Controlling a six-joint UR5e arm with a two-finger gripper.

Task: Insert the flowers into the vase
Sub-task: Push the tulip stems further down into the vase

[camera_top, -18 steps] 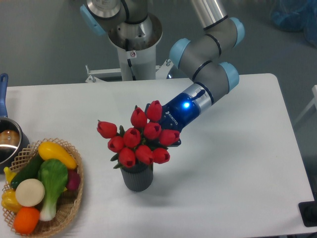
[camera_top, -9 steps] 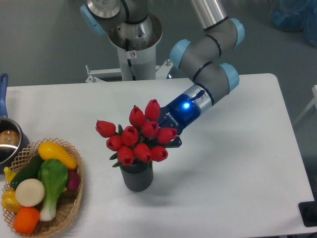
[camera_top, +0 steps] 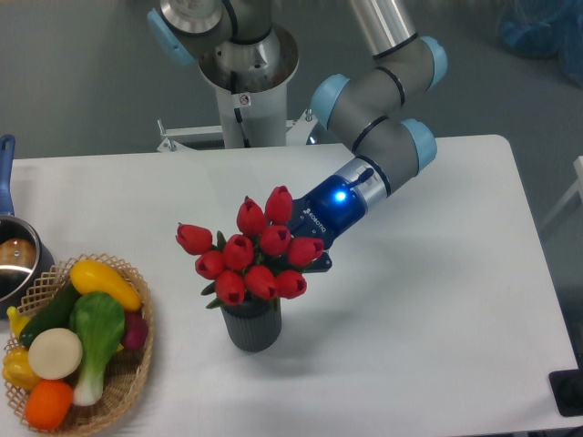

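The flowers (camera_top: 248,257), a bunch of red tulips with green leaves, stand with their stems down in the mouth of the dark grey ribbed vase (camera_top: 252,330) near the table's middle front. The heads spread wider than the vase and lean a little to the left. My gripper (camera_top: 312,259) reaches in from the upper right, its blue-lit wrist just behind the bunch. Its fingers are mostly hidden by the tulip heads and appear shut on the flowers at their right side.
A wicker basket (camera_top: 138,362) of toy vegetables sits at the front left. A steel pot (camera_top: 13,261) with a blue handle stands at the left edge behind it. The robot's base (camera_top: 244,82) rises at the back.
The gripper and the bunch have moved slightly down together. The vase has stayed in place.
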